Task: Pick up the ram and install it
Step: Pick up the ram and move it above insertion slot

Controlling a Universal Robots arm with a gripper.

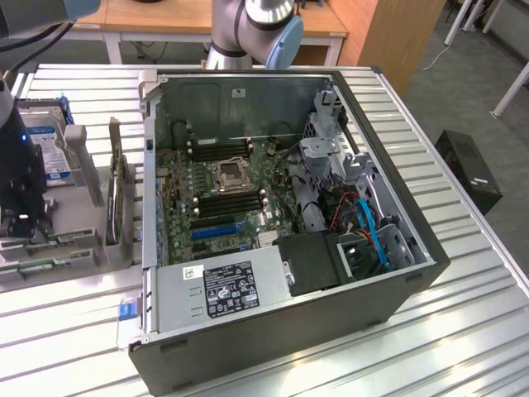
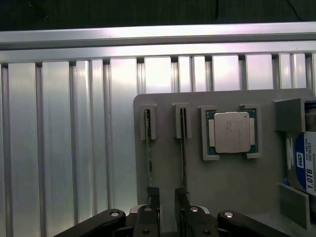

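Claw (image 2: 168, 196) hangs partly open, holding nothing; best centre one upright ram (image 2: 183, 148) just ahead squarely between its fingers (image 2: 154, 202), clear of the neighbouring stick (image 2: 148, 148).

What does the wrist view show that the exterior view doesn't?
Wrist view adds: the processor chip in its cradle, and the open gripper near two ram sticks standing on edge. Exterior view adds: the open computer case, its motherboard, the arm's base. Both: the grey holder, the hard drive, the slatted table.
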